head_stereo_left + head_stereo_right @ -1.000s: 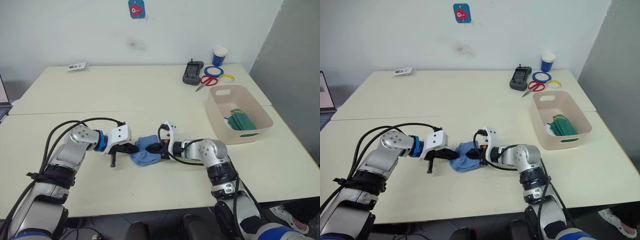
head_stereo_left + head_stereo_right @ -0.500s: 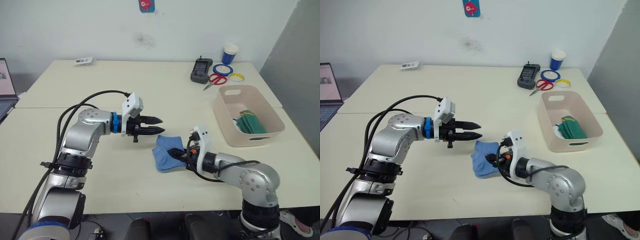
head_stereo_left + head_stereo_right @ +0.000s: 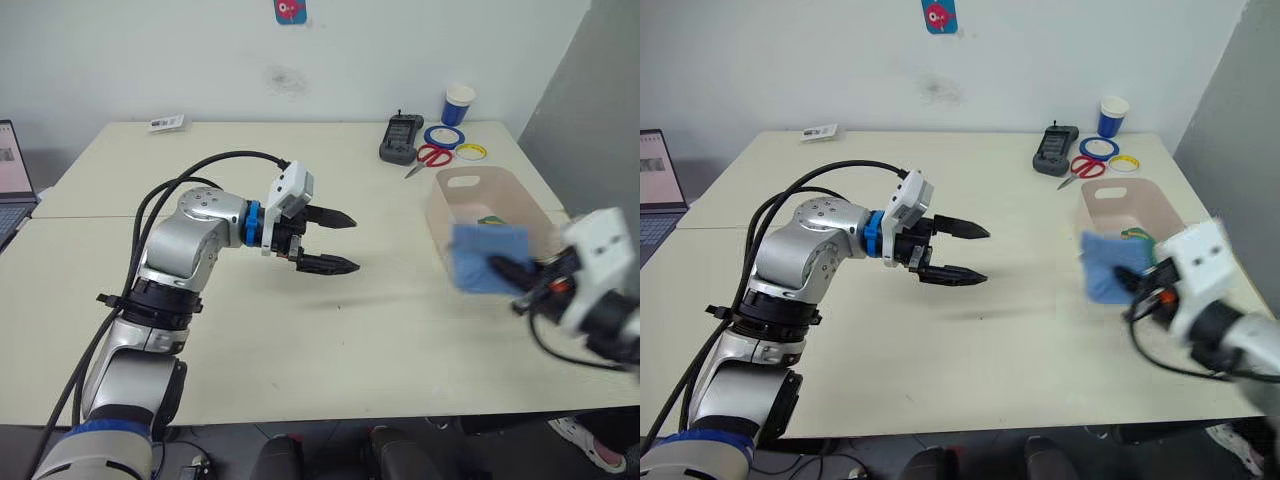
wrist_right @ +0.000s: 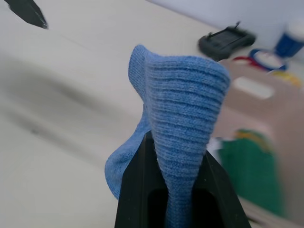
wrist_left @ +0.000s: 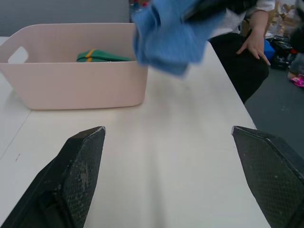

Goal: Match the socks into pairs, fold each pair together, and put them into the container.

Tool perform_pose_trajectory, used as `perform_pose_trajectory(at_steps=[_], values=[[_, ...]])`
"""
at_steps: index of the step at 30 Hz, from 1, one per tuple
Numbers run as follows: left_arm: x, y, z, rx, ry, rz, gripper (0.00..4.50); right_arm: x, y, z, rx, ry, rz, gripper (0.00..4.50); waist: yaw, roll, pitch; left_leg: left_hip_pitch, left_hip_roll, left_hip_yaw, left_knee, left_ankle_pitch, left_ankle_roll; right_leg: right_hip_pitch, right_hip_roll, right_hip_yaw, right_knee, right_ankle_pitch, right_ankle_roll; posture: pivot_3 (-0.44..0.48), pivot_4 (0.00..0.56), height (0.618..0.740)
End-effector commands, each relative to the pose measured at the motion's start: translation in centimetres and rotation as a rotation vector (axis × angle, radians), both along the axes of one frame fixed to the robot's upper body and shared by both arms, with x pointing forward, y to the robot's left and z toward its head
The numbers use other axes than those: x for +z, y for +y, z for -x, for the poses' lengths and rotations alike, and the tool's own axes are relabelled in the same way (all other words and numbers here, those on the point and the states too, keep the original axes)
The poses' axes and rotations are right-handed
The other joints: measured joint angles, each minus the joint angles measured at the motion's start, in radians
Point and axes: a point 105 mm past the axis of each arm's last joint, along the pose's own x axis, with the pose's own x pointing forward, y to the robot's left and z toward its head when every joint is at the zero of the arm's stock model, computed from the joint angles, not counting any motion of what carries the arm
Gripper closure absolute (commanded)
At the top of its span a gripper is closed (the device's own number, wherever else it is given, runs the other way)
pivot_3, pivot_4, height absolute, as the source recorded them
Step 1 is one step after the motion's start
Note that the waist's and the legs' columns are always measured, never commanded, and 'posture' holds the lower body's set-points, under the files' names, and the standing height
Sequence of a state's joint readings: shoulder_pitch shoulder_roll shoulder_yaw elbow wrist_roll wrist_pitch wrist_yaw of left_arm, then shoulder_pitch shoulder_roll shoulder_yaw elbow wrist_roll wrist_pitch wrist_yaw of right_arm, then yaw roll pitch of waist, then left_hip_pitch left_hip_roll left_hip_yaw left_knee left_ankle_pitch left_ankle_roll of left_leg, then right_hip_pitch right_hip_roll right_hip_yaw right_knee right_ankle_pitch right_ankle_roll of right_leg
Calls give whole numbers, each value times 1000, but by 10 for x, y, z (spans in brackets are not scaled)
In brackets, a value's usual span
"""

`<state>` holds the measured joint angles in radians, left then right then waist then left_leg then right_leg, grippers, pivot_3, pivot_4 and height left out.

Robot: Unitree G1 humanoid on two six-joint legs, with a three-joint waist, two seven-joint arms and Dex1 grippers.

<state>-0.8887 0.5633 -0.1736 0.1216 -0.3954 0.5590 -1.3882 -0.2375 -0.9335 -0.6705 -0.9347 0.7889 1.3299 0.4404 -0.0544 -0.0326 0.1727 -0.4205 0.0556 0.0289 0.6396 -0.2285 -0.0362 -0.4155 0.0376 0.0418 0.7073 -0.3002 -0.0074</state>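
So the right gripper [image 4: 173,187] has its fingers clamped on the folded light blue pair [image 3: 487,257], holding it up off the table [image 3: 300,330] right at the near-left side of the container [image 3: 455,182]. The beige tub sits at the right side of the table with a dark green pair [image 5: 100,56] already lying inside. The left gripper [image 3: 340,243] hangs over the middle of the table, fingers spread wide apart with nothing in them.

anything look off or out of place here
Nothing stands out. The right gripper holds the folded light blue pair in the air beside the container, where the green pair already lies. The left gripper hangs open over the table.
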Motion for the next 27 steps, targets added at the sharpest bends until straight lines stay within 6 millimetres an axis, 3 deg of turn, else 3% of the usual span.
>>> perform_pose_trajectory(at_steps=[1,4,9,13,18,22,27], values=[[13,-8,6,-55,-51,-16,65,37,-26,-7,-31,-123,236,4500,1,-1,1,2,1,0,-2,0,0,3,0,-1,-3,0,0,0,150,732],[12,-13,9,-77,-51,-17,65,41,-46,-31,-18,-170,504,4500,-3,-2,1,5,3,-1,-3,0,0,9,1,0,-10,0,0,0,150,732],[13,-21,15,-107,-19,-10,65,16,-71,-72,100,-207,908,4500,-2,-2,2,4,4,2,-2,0,0,8,0,2,-12,0,0,0,150,732],[12,-21,18,-105,-19,-18,65,-5,-81,-101,192,-177,1003,4500,-3,0,5,4,4,3,0,0,0,8,0,3,-11,0,0,0,150,732],[8,-21,22,-99,-15,-20,65,-14,-80,-126,259,-157,1031,4500,-2,5,7,4,5,2,1,0,0,8,1,3,-9,0,0,0,150,732],[7,-21,24,-90,-14,-17,65,-16,-72,-139,289,-166,993,4500,1,5,8,4,5,2,2,0,-1,8,1,3,-9,0,0,0,150,732],[3,-20,23,-77,-23,-27,65,-42,-71,-144,359,-78,1071,4500,8,5,8,4,6,2,3,1,-1,8,-1,3,-8,1,-2,0,150,732]])
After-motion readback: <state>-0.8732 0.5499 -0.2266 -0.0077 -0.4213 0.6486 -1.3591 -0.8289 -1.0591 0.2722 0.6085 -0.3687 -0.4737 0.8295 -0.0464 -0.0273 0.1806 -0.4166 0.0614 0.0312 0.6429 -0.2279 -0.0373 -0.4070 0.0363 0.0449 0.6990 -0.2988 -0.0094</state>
